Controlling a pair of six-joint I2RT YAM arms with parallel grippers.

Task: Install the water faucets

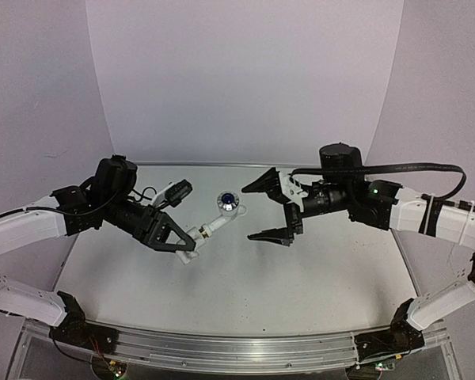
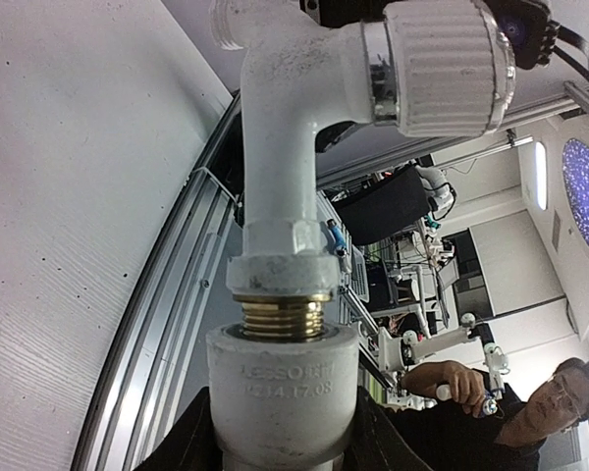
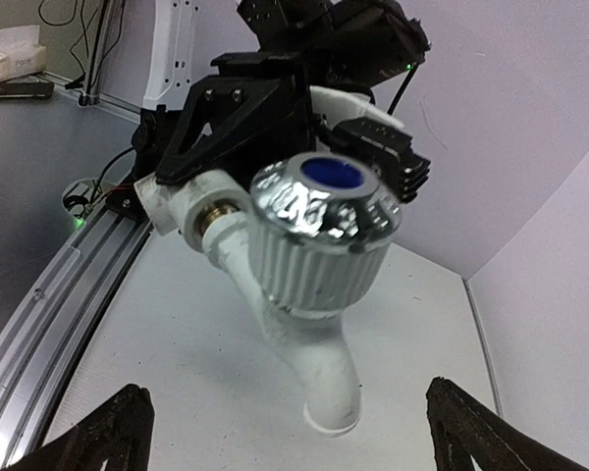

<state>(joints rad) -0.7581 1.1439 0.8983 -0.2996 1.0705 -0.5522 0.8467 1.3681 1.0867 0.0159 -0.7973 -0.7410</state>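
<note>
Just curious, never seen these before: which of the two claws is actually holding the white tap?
The left gripper: it is shut on the fitting screwed onto the tap at its brass thread. The right gripper is spread open, gripping nothing.

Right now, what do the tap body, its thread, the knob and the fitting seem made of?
The tap body: matte white plastic, faintly scuffed. The thread: likely brass, shiny gold ridges. The knob: ribbed, mirror-bright chrome-like face with blue centre; plated plastic or metal, can't tell. The fitting: dull off-white plastic, moulded lettering.
</note>
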